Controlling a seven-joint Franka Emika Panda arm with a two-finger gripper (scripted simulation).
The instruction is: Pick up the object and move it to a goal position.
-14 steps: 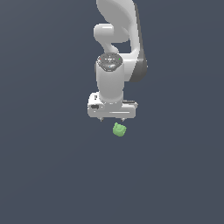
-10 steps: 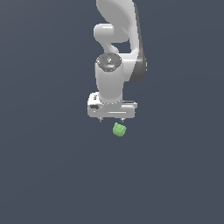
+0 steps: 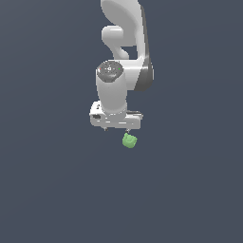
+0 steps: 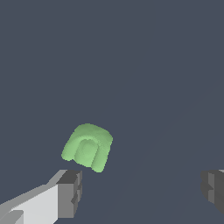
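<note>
The object is a small bright green block [image 3: 129, 141] with rounded edges and a notched top, lying on the dark grey floor. In the exterior view it sits just below the white gripper [image 3: 116, 129], toward the exterior view's right of its middle. In the wrist view the block [image 4: 88, 147] lies beyond the fingertips, close to one grey finger pad [image 4: 70, 194], outside the gap between the fingers. The gripper [image 4: 142, 189] is open wide and empty; the other pad [image 4: 213, 188] shows at the frame edge.
The white Panda arm [image 3: 121, 57] rises above the gripper. The plain dark grey floor [image 3: 57, 190] surrounds the block. No goal marker shows.
The arm has shifted very slightly; the green block lies in the same place.
</note>
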